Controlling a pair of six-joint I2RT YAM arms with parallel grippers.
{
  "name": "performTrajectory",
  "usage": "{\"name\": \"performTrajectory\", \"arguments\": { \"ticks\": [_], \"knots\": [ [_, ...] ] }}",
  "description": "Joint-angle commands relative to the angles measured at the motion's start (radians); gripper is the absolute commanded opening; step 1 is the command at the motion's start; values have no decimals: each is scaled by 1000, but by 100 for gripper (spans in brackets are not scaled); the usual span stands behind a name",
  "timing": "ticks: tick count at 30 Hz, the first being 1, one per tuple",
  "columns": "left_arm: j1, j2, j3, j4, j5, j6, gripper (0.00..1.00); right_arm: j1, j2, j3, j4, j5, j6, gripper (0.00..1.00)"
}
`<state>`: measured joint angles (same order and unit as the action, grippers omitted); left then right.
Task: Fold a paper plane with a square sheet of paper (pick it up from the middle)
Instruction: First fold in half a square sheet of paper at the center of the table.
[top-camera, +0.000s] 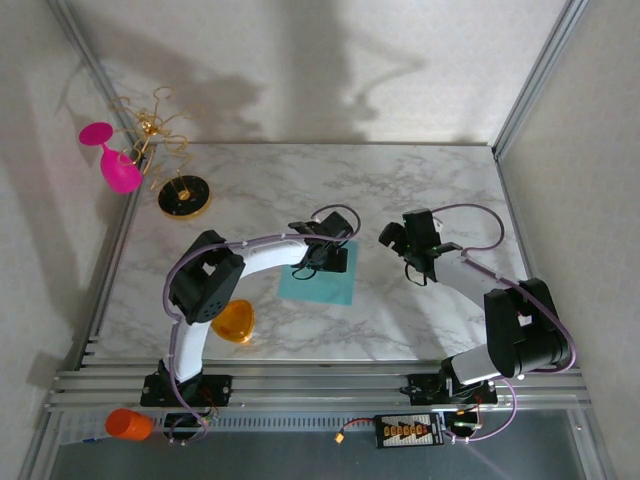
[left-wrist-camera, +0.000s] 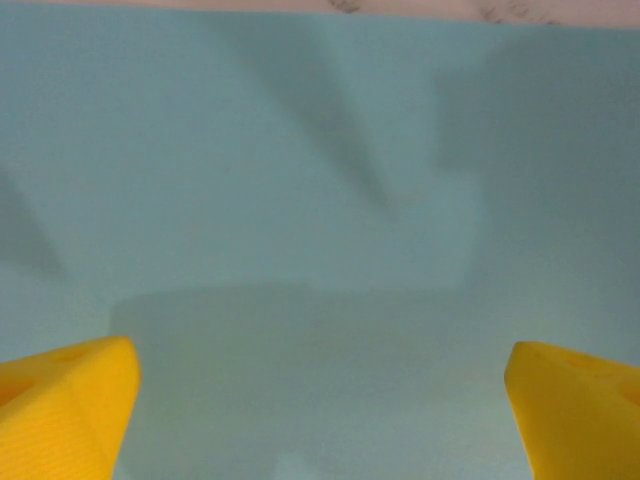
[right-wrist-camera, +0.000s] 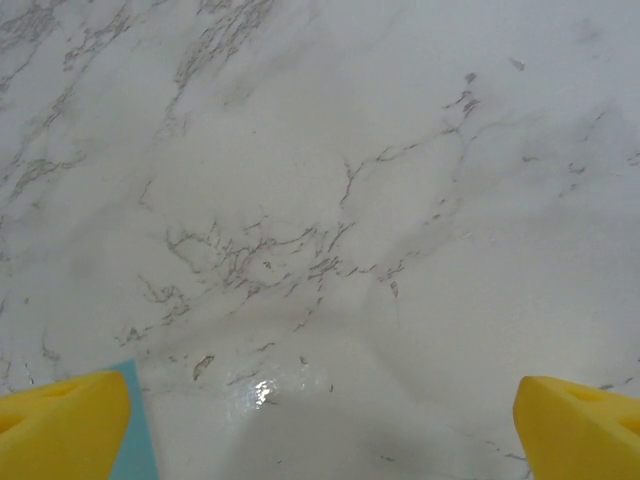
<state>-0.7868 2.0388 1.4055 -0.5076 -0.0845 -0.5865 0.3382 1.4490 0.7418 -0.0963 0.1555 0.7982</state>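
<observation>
Right now your left gripper (top-camera: 322, 252) is hovering over the far half of the thin teal-cyan square sheet of paper (top-camera: 315, 288). The sheet is lying flat on the white marble table (top-camera: 420, 190), about midway between the two arms. In the left wrist view the paper (left-wrist-camera: 320, 200) is spreading across almost everything ahead of the camera, and the yellow fingertips (left-wrist-camera: 60, 410) are sitting far apart at the bottom corners with nothing between them. So the jaws are gaping wide and gripping nothing. I judge that you are placing the claw over the sheet's interior because the task asks for a pick from the middle (not from an edge).

Your right gripper (top-camera: 398, 240) is waiting just off the sheet's right side, above bare marble (right-wrist-camera: 350, 180). Its fingertips (right-wrist-camera: 575, 420) are also standing wide apart and empty. It is catching just a sliver of teal (right-wrist-camera: 140, 430) beside its left finger, which suggests it is standing by to help once the paper is lifted.

The sheet itself is looking smooth and even in colour, with only soft shadows falling across it. No crease or raised corner is showing, so the folding is not yet begun
</observation>
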Motion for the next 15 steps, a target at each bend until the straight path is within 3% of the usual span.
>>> {"name": "performTrajectory", "arguments": {
  "ticks": [1,15],
  "knots": [
    [-5,15,19,-47,-37,1,93,-11,-11,-10,12,-18,-10,99],
    [-5,66,-13,-22,-29,7,84,-33,2,-15,38,-91,13,99]
  ]
}}
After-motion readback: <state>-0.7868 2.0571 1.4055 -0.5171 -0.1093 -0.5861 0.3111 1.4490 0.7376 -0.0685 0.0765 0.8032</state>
